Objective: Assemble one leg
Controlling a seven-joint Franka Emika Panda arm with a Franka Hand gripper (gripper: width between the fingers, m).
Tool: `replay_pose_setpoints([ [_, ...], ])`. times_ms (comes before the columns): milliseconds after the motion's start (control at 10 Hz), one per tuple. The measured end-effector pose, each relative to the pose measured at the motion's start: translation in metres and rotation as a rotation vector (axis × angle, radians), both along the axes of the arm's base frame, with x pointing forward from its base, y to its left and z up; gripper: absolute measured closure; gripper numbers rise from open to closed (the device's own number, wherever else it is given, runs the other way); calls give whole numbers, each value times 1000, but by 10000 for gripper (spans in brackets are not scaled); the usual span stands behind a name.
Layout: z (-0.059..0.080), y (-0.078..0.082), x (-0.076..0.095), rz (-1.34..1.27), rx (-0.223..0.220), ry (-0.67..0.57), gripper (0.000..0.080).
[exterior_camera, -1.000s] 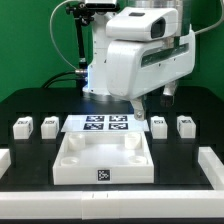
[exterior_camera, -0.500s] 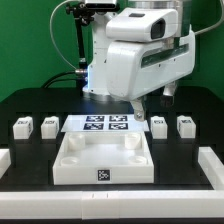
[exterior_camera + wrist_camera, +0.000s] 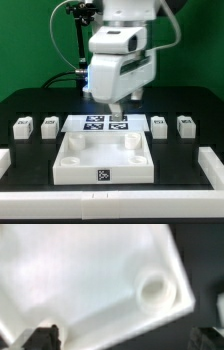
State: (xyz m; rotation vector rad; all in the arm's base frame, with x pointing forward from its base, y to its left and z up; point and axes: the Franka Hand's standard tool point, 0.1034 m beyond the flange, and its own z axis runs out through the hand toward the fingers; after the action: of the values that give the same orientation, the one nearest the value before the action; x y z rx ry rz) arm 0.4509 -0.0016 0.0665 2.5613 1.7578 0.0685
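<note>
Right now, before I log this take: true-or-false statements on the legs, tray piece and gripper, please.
1. Two legs stand at the exterior view's left of the marker board, two at its right. True.
2. The gripper holds a leg. False: its fingers are apart, nothing between them.
3. The tray piece carries a tag on its front wall. True.
4. A leg sits in the tray piece's socket. False: it is empty.

- white tray piece (image 3: 80, 171) with round corner sockets (image 3: 155, 290), mid table (image 3: 30, 150)
- marker board (image 3: 93, 124) just behind tray
- white rail (image 3: 214, 166) along table edge
</note>
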Motion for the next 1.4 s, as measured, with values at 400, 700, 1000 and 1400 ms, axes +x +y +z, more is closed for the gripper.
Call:
replay_pose_setpoints([
  [400, -50, -21, -17, 482, -11, 27, 150],
  [700, -56, -22, -15, 480, -8, 34, 164],
  [1000, -57, -22, -15, 479, -7, 36, 524],
  [1400, -57, -23, -16, 474, -8, 37, 742],
])
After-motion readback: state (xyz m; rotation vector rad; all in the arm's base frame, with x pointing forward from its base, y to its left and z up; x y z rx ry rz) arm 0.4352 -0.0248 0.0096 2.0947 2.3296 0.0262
